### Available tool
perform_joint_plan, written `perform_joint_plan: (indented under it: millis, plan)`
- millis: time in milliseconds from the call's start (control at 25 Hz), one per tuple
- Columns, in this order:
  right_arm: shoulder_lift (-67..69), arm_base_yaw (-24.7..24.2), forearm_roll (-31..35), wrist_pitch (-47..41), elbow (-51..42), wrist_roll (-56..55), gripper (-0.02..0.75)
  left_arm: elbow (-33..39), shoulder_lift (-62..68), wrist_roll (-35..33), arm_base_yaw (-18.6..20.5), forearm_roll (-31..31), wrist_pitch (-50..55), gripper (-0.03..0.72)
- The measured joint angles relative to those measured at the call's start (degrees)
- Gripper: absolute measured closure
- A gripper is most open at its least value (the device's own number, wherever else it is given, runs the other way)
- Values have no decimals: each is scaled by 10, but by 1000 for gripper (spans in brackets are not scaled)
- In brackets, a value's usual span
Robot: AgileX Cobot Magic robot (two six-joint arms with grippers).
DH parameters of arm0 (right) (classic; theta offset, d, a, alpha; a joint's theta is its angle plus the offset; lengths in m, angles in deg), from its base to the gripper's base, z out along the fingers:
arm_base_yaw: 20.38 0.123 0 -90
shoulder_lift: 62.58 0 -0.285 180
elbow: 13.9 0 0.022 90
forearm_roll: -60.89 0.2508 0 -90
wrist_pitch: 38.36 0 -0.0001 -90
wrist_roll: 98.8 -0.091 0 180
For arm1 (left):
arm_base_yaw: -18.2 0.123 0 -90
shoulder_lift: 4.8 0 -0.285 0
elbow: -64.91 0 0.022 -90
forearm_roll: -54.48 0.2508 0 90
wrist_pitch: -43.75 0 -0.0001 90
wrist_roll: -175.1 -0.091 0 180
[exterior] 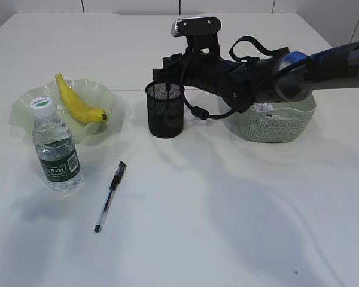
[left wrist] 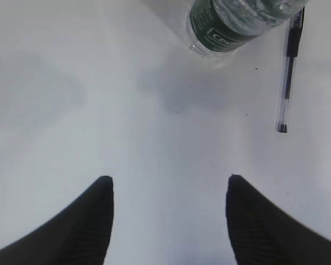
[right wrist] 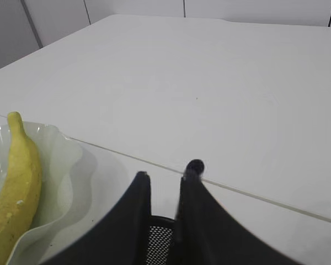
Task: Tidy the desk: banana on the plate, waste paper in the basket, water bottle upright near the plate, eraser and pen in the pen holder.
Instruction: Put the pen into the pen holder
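From the exterior view, the right arm is reaching across from the right, and the right gripper is hanging just over the mouth of the black mesh pen holder. Just right of the holder, partly behind the arm, the woven basket is sitting with crumpled waste paper inside. Over on the left, the banana is lying on the pale green plate, and the water bottle is standing upright just in front of it. The pen is lying on the table, nearer and to the right of the bottle, well apart from the holder.

Over to the left wrist view: the left gripper is hovering wide apart with nothing between its fingers. Bottle and pen are lying farther off, up at the top right.

Right wrist view now: the right gripper is showing only a narrow gap, a pen held in it. The holder's mesh rim is peeking out directly beneath. To the left, banana on plate.
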Motion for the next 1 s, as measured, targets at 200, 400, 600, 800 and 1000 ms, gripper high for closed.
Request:
perform_joint_plan:
  millis: [200, 400, 600, 800, 1000]
  plan:
    - [0, 0, 0, 0, 0, 0, 587, 0, 0, 0, 0, 1, 0, 237]
    - [0, 0, 0, 1, 0, 0, 569, 0, 0, 0, 0, 1, 0, 237]
    - [-20, 0, 0, -43, 0, 0, 570, 0, 0, 0, 0, 1, -7, 237]
    - [-67, 0, 0, -115, 0, 0, 570, 0, 0, 0, 0, 1, -14, 237]
    - [-113, 0, 0, -211, 0, 0, 570, 0, 0, 0, 0, 1, -17, 237]
